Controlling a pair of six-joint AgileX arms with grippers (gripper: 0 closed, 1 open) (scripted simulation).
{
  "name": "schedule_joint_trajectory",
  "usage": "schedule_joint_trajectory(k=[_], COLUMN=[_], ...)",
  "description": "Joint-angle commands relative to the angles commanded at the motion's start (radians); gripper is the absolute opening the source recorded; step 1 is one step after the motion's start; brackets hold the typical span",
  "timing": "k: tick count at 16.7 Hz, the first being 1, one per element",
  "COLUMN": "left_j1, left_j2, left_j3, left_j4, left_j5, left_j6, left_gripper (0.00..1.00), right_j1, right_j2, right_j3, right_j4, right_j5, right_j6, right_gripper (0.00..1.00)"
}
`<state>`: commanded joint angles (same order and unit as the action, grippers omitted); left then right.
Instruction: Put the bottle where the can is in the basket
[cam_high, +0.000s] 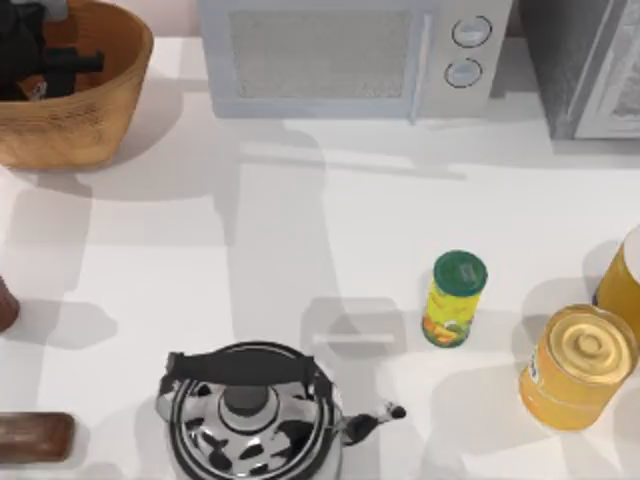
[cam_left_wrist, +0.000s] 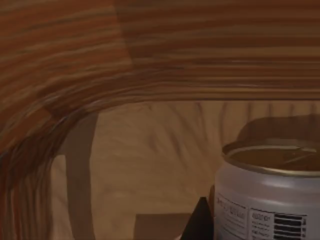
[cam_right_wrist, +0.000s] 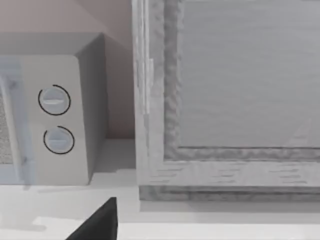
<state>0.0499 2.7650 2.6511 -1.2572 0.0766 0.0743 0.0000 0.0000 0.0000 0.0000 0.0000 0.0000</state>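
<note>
The bottle (cam_high: 455, 298), yellow with a green cap, stands upright on the white table right of centre. The wicker basket (cam_high: 100, 100) sits at the back left corner. My left gripper (cam_high: 55, 60) is down inside it. In the left wrist view the white can (cam_left_wrist: 270, 200) with its dull gold top stands upright on the basket floor, very close to the gripper, with the ribbed basket wall (cam_left_wrist: 150, 50) behind it. My right arm is parked beyond the top view's right side, far from the bottle.
A microwave (cam_high: 350, 55) runs along the back, and its dials (cam_right_wrist: 55, 120) face the right wrist camera. A spotted kettle (cam_high: 245, 415) stands at the front. An orange jar (cam_high: 580, 365) sits right of the bottle, with another at the right edge. Brown objects lie at the left edge.
</note>
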Motion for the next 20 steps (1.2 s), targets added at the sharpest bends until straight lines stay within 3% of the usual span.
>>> schedule_joint_trajectory(k=[7,11,15,20], left_j1=[0.005,-0.011,-0.034,-0.054], left_j2=[-0.036,-0.128,-0.386,-0.929], left_j3=[0.002,-0.098,-0.362,-0.883], left_j4=[-0.003,0.04,0.155,0.382], left_j5=[-0.006,-0.034,-0.096,-0.175], left_j6=[-0.001,0.005,0.008,-0.004], left_gripper=[0.0,0.0,0.0,0.0], right_j1=[0.0,0.0,0.0,0.0], right_j2=[0.0,0.0,0.0,0.0], right_j3=[0.0,0.0,0.0,0.0], right_j4=[0.0,0.0,0.0,0.0], right_j5=[0.0,0.0,0.0,0.0], right_j6=[0.0,0.0,0.0,0.0], right_gripper=[1.0,1.0,1.0,1.0])
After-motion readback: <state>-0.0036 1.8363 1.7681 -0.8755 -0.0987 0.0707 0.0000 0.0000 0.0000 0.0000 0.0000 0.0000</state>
